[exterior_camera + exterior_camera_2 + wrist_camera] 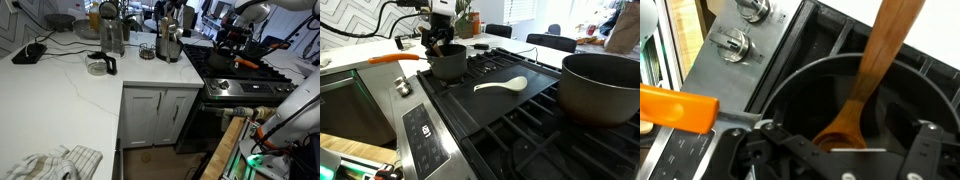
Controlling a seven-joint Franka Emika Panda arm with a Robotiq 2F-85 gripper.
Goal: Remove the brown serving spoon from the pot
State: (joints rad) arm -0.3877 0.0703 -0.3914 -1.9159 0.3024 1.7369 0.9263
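Note:
The dark pot [805,95] with an orange handle [675,108] stands on the stove, at the back left in an exterior view [447,68]. The brown wooden serving spoon [875,60] lies in it, bowl on the pot floor and handle leaning up over the far rim. My gripper [835,150] is open and hangs over the pot with one finger on each side of the spoon's bowl, not closed on it. An exterior view shows the gripper [439,42] reaching down to the pot's mouth. The spoon is hard to make out there.
A white spoon [502,86] lies on the stove griddle [520,120]. A large dark pot [600,88] stands on the right burner. Stove knobs [732,44] are near the front panel. Glass jugs [168,42] and other items stand on the white counter [70,85].

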